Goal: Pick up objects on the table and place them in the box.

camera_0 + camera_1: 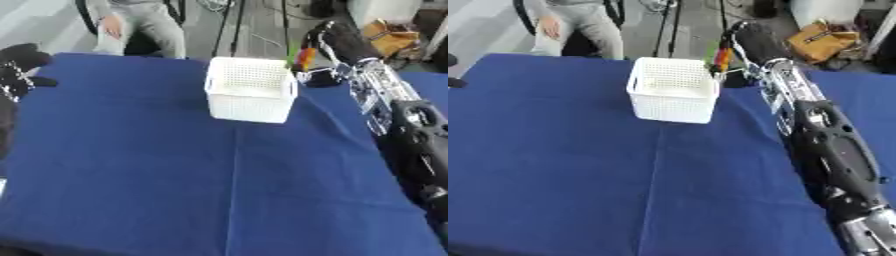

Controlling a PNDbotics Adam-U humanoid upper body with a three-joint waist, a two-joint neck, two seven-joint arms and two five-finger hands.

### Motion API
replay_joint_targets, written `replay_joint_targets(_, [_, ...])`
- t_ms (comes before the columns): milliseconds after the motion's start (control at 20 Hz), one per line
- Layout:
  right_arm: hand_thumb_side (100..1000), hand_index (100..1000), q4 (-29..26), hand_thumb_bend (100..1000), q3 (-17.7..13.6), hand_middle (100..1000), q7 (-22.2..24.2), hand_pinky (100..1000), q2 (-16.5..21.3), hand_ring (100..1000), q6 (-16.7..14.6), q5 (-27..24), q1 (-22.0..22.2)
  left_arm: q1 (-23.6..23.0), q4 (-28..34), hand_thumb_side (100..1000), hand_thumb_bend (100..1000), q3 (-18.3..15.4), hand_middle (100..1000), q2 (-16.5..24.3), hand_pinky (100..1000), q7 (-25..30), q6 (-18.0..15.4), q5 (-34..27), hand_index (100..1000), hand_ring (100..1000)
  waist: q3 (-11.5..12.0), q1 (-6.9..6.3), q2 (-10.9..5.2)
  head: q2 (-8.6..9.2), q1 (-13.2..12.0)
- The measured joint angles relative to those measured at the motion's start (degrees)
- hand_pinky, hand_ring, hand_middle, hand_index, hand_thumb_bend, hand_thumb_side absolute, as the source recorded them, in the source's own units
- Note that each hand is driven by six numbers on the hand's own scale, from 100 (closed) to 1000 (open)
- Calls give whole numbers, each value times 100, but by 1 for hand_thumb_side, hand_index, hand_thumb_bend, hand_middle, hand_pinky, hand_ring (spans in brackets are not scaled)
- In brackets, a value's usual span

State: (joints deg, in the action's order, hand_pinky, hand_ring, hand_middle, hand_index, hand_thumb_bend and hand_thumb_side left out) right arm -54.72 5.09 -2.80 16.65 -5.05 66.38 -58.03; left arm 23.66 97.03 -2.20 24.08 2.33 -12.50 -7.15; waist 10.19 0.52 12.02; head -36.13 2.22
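Note:
A white perforated box stands on the blue cloth at the far middle of the table. My right hand is raised just right of the box's far right corner, shut on a slim object with green, orange and red parts that hangs over the box's rim. The right arm runs down the right side of both views. My left hand sits at the far left edge, its black fingers spread, with nothing seen in it.
The blue cloth covers the whole table, with a crease running down its middle. A seated person and stand legs are beyond the far edge. An orange bag lies on the floor at the far right.

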Motion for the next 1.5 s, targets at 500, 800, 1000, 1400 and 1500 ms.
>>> replay_joint_targets(500, [325, 559, 212, 391, 171, 400, -339, 591, -299, 654, 346, 198, -87, 4, 0, 1000, 282, 33, 701, -44, 676, 27, 2, -18, 824, 822, 107, 2, 11, 0, 80])
replay_joint_targets(800, [503, 989, 317, 515, 333, 970, -291, 816, -388, 881, 263, 670, -94, 20, 0, 1000, 282, 63, 701, -48, 675, 45, 6, -27, 824, 823, 166, 7, 37, 0, 113])
replay_joint_targets(1000, [536, 1000, 293, 512, 379, 1000, -103, 823, -391, 885, -17, 1019, -97, 20, 0, 1000, 281, 63, 700, -48, 675, 47, 4, -34, 824, 823, 161, 12, 38, 0, 112])
replay_joint_targets(1400, [546, 969, 28, 473, 373, 932, -154, 790, -365, 854, -245, 1298, -100, 18, 0, 1000, 279, 62, 699, -48, 674, 47, 4, -34, 824, 824, 49, 17, 33, 0, 81])
replay_joint_targets(1500, [539, 952, -118, 476, 362, 894, -205, 766, -317, 837, -254, 1248, -96, 15, 0, 1000, 274, 61, 699, -48, 674, 35, 12, -34, 823, 824, -25, 18, 19, 0, 47])
